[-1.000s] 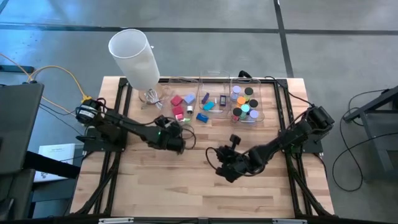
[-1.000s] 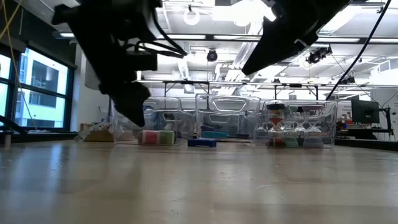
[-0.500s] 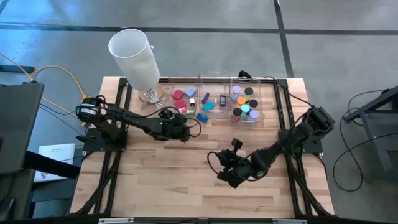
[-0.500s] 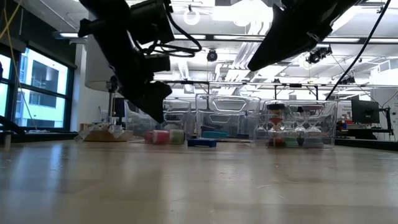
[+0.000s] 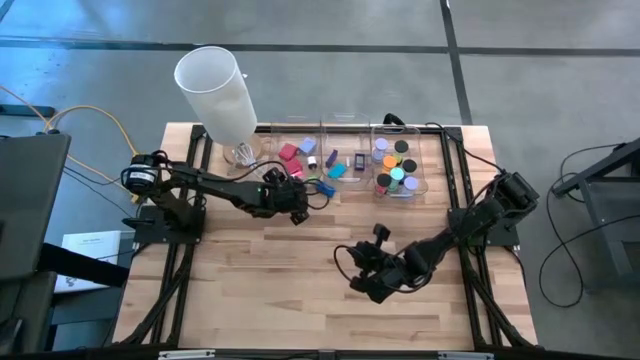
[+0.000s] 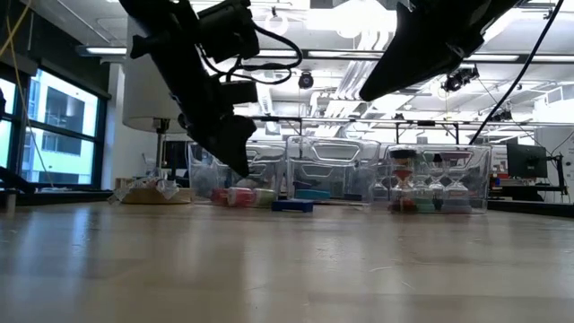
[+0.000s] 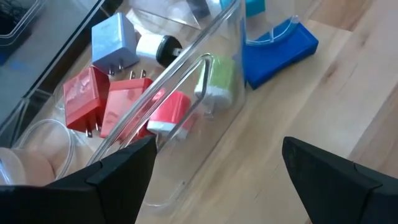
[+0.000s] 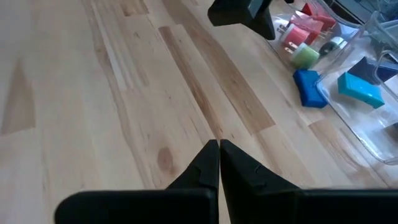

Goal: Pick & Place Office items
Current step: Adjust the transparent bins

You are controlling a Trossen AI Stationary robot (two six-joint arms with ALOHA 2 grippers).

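My left gripper [image 5: 300, 198] hangs open just above the table, at the near side of the left clear bin [image 7: 186, 118]. Ahead of its fingers lie red blocks [image 7: 102, 106], a pink block [image 7: 171, 112], a green block [image 7: 219, 81] and a lavender block [image 7: 115, 40]. I cannot tell which of them lie inside the bin wall. A dark blue flat rectangle [image 7: 280, 53] lies flat on the wood beside the bin. Sand timers [image 5: 392, 165] fill the right bin. My right gripper [image 8: 219, 155] hangs shut over bare wood at the near right, holding nothing.
A tall white cylinder [image 5: 215, 85] stands at the far left corner. Three clear bins line the far edge, among them a middle bin [image 5: 345, 128] with a teal piece [image 5: 335, 171]. Bare wood [image 5: 260, 290] spreads over the table's near half. Cables hang by both arm bases.
My left gripper has moved toward the table's far edge and a little to the right, up to the blocks by the left bin. It has turned a little on the way and stays open.
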